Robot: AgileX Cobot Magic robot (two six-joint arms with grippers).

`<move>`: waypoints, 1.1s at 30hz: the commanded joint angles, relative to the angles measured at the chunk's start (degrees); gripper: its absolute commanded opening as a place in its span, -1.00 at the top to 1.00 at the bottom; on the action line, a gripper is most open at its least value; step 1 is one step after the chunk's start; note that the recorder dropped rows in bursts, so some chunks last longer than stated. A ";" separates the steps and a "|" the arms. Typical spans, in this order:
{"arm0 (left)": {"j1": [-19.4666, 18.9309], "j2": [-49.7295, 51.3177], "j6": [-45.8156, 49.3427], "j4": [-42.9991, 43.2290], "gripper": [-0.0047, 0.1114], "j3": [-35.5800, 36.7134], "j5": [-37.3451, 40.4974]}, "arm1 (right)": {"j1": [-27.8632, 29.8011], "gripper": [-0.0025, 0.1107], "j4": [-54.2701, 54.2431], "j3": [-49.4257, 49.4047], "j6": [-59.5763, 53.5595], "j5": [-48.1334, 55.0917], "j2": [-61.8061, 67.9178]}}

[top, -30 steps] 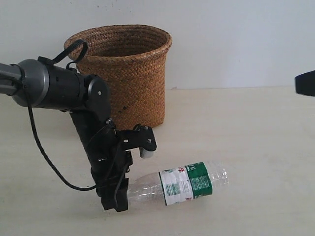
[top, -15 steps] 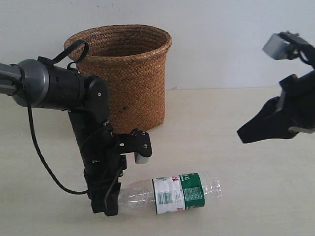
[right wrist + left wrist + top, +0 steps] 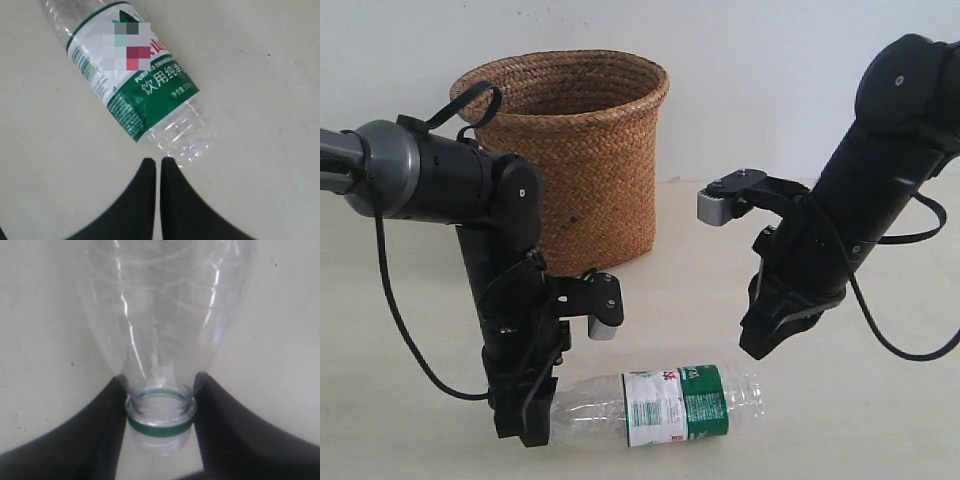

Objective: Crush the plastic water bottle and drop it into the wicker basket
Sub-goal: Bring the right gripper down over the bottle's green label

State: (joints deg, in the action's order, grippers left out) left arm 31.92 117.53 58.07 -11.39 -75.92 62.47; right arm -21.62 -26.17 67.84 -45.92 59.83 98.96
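A: Count?
B: One clear ribbed plastic water bottle (image 3: 660,405), green-and-white label, lying sideways on the pale table (image 3: 860,420); one brown woven wicker basket (image 3: 570,150), round-rimmed, at its 11 o'clock.
A: Grippers?
B: Two: left gripper (image 3: 160,385) clamps the neck; right gripper (image 3: 158,162), jaws together, at 2 o'clock.

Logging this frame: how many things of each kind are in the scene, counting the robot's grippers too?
plastic water bottle: 1
wicker basket: 1
grippers: 2 (left gripper, right gripper)
Total: 4
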 commanded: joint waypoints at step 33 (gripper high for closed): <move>0.31 -0.12 0.23 0.71 0.85 -0.42 -0.83 | -0.27 0.96 -6.78 0.31 4.22 -6.62 6.41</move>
State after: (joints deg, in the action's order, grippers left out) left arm 31.92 117.53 58.07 -11.08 -75.92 62.23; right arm -21.62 -33.87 67.87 -42.70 52.49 105.38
